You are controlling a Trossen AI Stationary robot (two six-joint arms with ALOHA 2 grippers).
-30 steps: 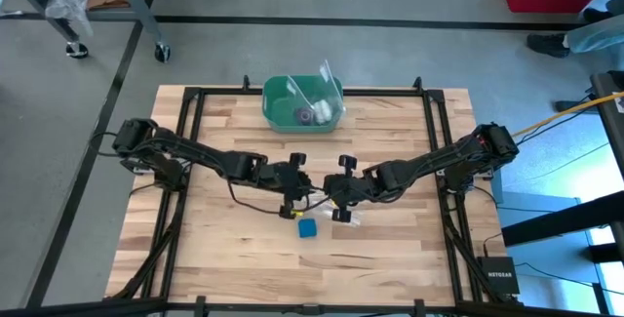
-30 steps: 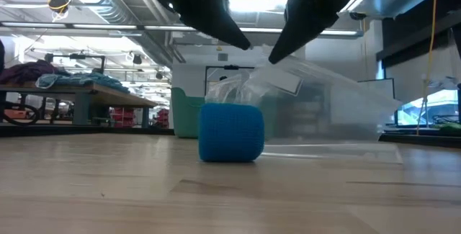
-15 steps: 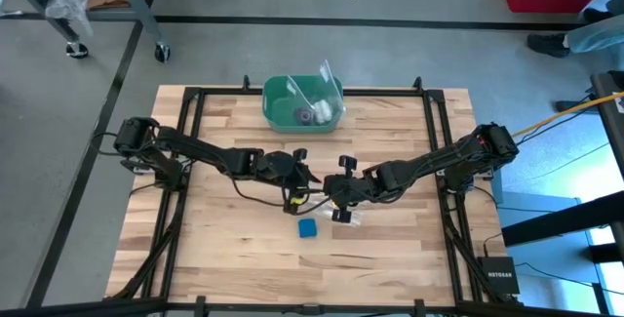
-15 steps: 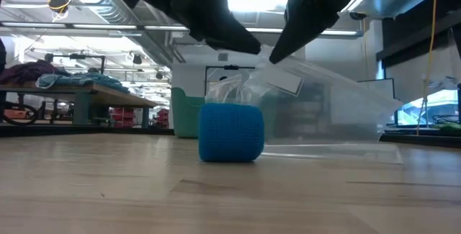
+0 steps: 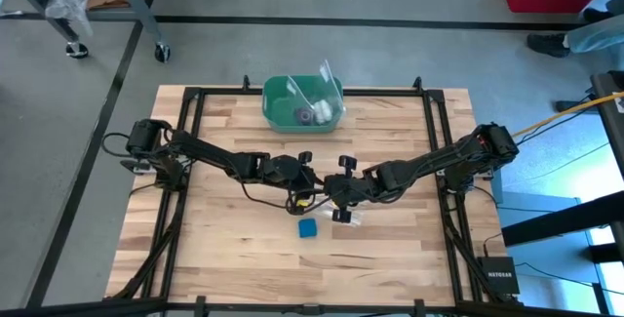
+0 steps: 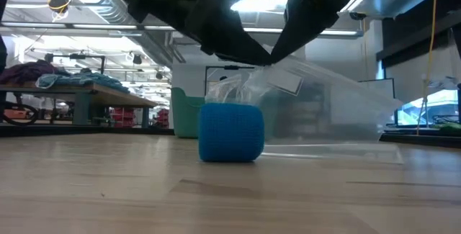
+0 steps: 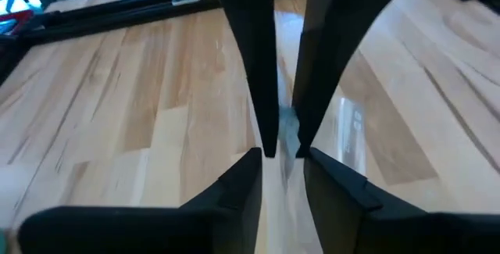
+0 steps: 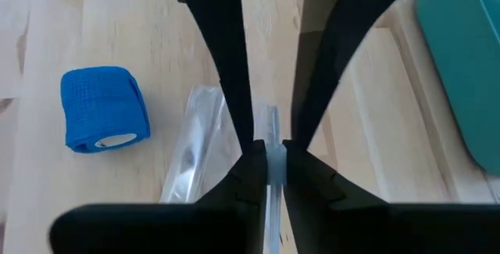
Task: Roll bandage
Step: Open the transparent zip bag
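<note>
The rolled bandage [image 5: 308, 229] sits alone at the frame's lower centre on the surface [image 5: 390, 249]. Just above it, the right tool [image 5: 338, 200] pinches a clear plastic bag [image 8: 269, 156]; the left tool [image 5: 304, 200] hovers narrowly parted over it.

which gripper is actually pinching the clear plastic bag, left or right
The right gripper: its fingertips are shut on the edge of the clear plastic bag. The left gripper sits just beside it, fingers slightly apart, while the blue bandage roll lies loose on the table.
</note>
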